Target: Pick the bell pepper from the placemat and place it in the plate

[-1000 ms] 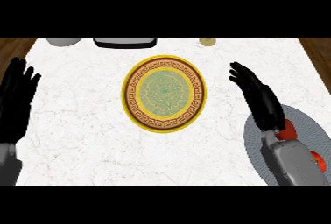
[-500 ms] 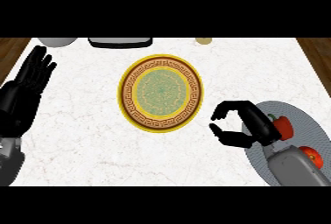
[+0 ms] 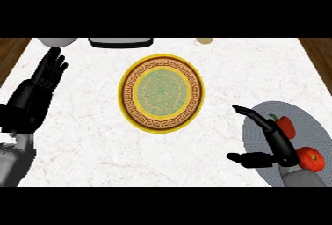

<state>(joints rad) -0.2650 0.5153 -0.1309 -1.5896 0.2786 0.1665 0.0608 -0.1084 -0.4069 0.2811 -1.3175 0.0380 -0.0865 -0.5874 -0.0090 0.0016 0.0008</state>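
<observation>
Table (image 3: 91,145): white marble, carries everything.
Plate (image 3: 127,94): yellow-rimmed, at the table's centre, nothing on it.
Placemat (image 3: 304,123): grey, round, at the right edge.
Left robot hand (image 3: 39,83): released, fingers up, resting at left.
Right robot hand (image 3: 276,145): released, fingers spread over the placemat's left edge, grasping nothing.
Bell pepper (image 3: 285,126): red, on the placemat, just beside the right robot hand.

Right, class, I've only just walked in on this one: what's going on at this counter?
The right robot hand hangs open over the left edge of the grey placemat, right beside the red bell pepper that lies on it, and it holds nothing. The yellow-rimmed plate in the middle of the counter has nothing on it. The left robot hand rests open at the left edge, fingers up. The pepper has not yet been picked up.
</observation>
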